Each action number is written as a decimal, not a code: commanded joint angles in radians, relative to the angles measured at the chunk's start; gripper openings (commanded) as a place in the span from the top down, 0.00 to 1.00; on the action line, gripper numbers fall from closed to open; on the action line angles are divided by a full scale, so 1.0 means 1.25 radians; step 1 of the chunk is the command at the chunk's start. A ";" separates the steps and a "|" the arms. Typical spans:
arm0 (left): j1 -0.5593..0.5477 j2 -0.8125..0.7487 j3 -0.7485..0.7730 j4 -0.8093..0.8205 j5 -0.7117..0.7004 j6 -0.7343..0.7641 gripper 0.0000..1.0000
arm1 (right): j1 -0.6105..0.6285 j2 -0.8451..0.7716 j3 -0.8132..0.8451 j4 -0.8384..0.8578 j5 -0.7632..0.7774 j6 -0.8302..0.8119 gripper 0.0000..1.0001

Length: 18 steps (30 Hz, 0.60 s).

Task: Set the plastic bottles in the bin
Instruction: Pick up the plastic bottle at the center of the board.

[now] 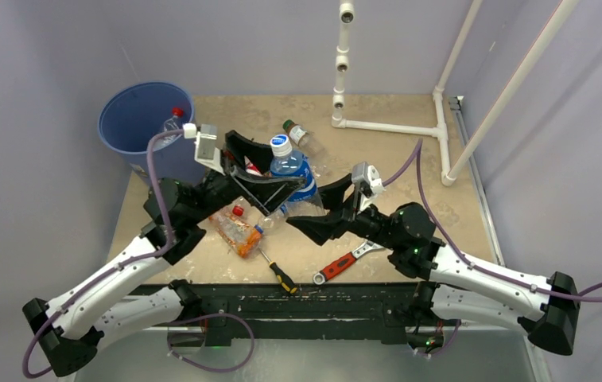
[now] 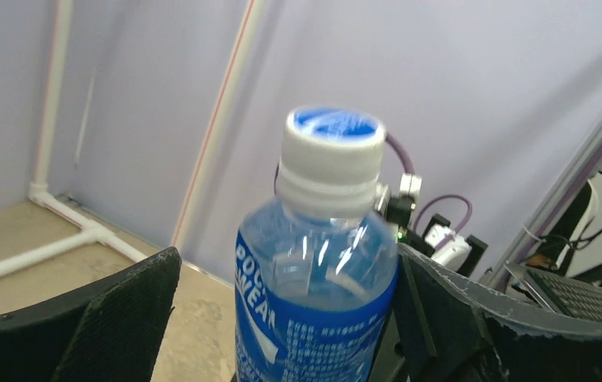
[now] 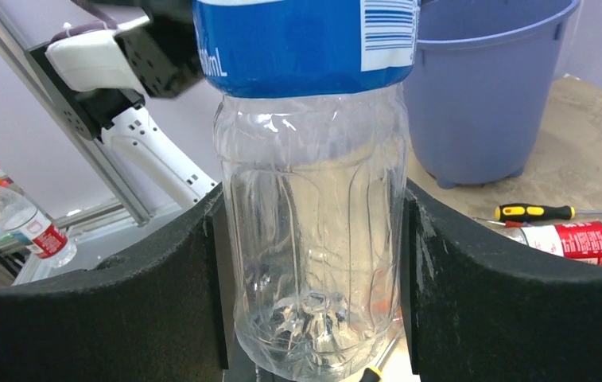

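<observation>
Clear plastic bottle with blue label and white cap (image 1: 289, 169) is upright, mid-frame. Right gripper (image 3: 313, 270) clamps its lower body. Left gripper (image 2: 285, 318) is spread wide around the shoulder. Close left on the bottle first, let right release, then carry with left to round blue plastic bin (image 1: 134, 107), upper left.

Blue-labelled bottle (image 2: 313, 310), white "POC" above "WEA" on its label, "mL" and a barcode near the label's lower edge
</observation>
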 commanded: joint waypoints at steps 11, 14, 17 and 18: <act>0.003 0.037 0.242 -0.227 -0.016 0.084 0.22 | 0.001 -0.033 -0.033 -0.004 0.035 -0.052 0.64; 0.003 0.065 0.259 -0.255 0.013 0.072 0.43 | 0.001 -0.032 -0.029 -0.007 0.037 -0.056 0.65; 0.003 0.074 0.262 -0.257 0.027 0.062 0.57 | 0.001 -0.034 -0.030 -0.008 0.040 -0.058 0.66; 0.004 0.072 0.261 -0.259 0.025 0.063 0.60 | 0.001 -0.034 -0.030 -0.007 0.041 -0.059 0.66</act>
